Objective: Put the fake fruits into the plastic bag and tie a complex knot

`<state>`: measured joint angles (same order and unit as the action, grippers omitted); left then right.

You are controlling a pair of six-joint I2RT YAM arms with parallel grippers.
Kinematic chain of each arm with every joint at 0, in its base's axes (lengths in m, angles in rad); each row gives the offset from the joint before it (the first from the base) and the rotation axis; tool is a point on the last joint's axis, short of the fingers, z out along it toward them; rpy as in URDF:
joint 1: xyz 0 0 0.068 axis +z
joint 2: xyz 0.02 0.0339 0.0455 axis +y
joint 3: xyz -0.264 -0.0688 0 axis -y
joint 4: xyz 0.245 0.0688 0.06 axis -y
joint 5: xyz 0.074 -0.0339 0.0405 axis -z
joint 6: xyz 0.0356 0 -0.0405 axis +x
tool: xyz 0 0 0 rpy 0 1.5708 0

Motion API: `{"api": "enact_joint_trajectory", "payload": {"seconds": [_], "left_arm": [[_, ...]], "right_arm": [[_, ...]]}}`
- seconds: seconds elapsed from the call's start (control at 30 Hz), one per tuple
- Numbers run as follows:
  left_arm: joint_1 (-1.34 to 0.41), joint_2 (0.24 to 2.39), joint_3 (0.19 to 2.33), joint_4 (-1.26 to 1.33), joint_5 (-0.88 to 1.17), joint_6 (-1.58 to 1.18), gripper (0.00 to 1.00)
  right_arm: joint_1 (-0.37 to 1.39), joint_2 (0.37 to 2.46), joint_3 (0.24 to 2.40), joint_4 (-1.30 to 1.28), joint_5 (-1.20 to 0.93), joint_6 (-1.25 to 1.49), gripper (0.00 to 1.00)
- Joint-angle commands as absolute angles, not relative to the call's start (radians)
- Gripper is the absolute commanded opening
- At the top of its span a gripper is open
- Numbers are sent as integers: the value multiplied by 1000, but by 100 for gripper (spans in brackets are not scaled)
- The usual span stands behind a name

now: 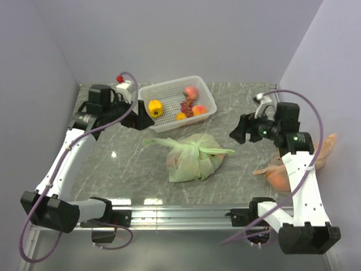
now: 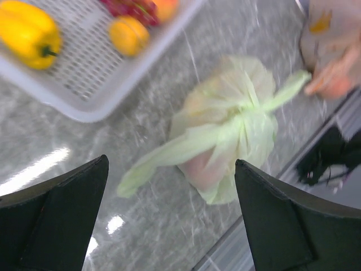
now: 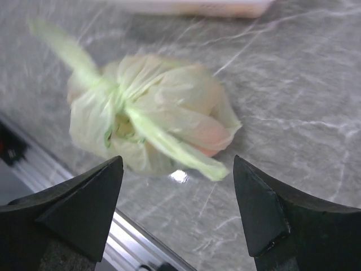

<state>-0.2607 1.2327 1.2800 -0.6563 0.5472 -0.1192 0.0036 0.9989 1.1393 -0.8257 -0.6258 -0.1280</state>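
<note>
Left pincer (image 1: 142, 120): gapes wide, grips nothing, hangs just beside the white basket (image 1: 168, 107). Right pincer (image 1: 237, 134): likewise spread and empty, right of the plastic bag (image 1: 194, 165). Sits mid-worktop (image 1: 113, 169) between both, touching neither, knot (image 1: 194, 148) on top, loose ends sideways.

The plastic bag (image 1: 194, 158) is thin, translucent pale green film, crinkled and faintly shiny. Its knot (image 1: 194, 148) is the same film bunched tight. Under the bag, the table (image 1: 130, 169) looks like polished grey marble, smooth and glossy with bright glints. Behind the bag, the basket (image 1: 169, 97) is white lattice plastic holding glossy fruits (image 1: 155, 107). In front of the bag runs a rail (image 1: 180, 213) of brushed metal. Right of the bag lies an orange bag (image 1: 326, 148) of translucent film.
</note>
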Motion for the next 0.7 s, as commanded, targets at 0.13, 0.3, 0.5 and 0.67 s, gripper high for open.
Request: {"api": "enact_joint_trajectory", "payload": {"seconds": [0.13, 0.3, 0.5, 0.67], "left_arm": [[-100, 1278, 1391, -745, 506, -201, 99], [-52, 1290, 1307, -765, 439, -176, 99], [-38, 1272, 1190, -723, 436, -176, 99], [-35, 1298, 1187, -713, 425, -192, 100]], "right_arm": [[-202, 1210, 1186, -756, -668, 60, 86], [-202, 1273, 1131, -726, -586, 12, 86], [-175, 1240, 1022, -700, -543, -21, 87], [-132, 1195, 976, -692, -503, -37, 87]]}}
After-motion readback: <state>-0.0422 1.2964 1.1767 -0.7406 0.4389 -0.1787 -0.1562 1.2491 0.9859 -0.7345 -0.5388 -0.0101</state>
